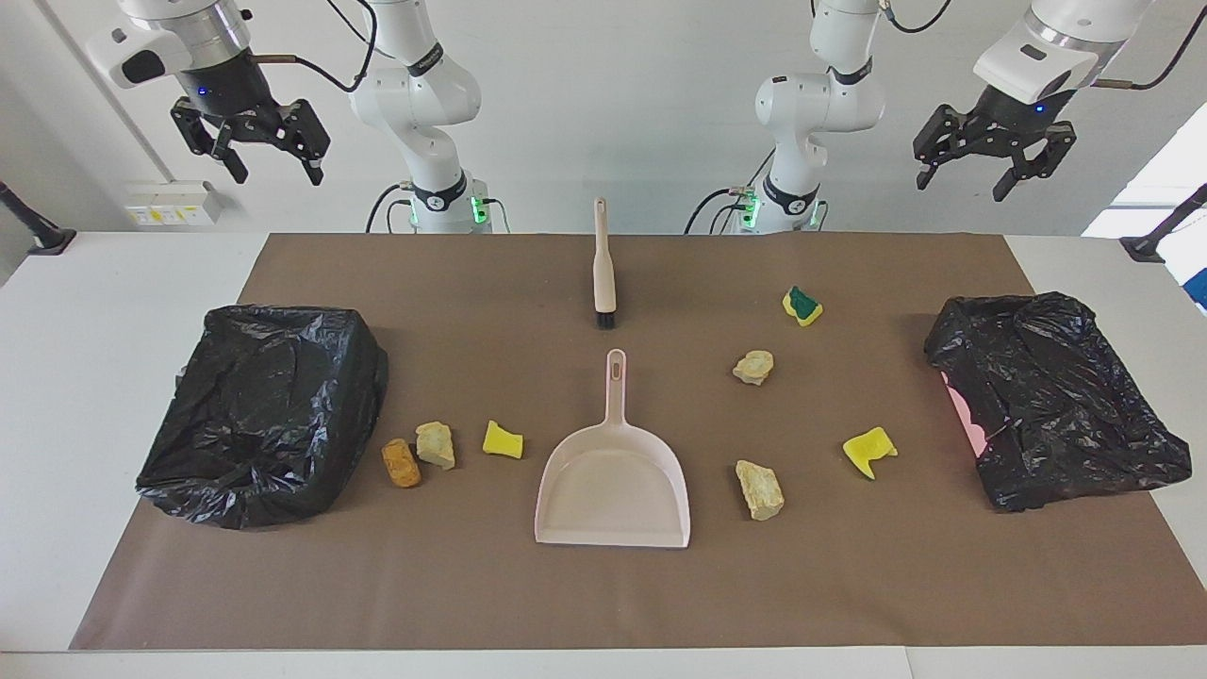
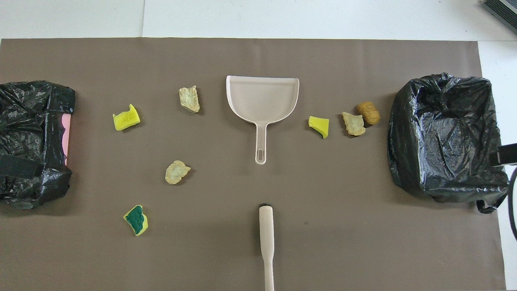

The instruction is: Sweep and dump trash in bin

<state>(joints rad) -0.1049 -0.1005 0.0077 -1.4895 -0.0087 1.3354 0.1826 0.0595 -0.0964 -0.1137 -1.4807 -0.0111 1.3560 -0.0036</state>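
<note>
Brown matting covers the white table, and all items lie on it. Beige dustpan sits at centre frame of the facing view, handle pointing up the frame toward the beige hand brush, which lies apart from it just above, black bristles toward the pan.

Trash, seven scraps, all loose on the mat:
- orange-brown lump, beige lump and yellow sponge chunk in a row at lower left of centre, between the dustpan and the black-lined bin at the frame's left; the first two are just beside each other
- green-faced sponge at upper right of centre
- small beige lump below it
- larger beige lump just beside the dustpan's right edge, not touching
- notched yellow sponge at right, near the second black-bagged bin, which shows a pink patch on its side

Nothing lies in the dustpan.

Right gripper, upper left of the frame, hangs high over the table's edge, fingers spread apart, holding nothing. Left gripper, upper right, likewise raised, fingers apart, holding nothing
</note>
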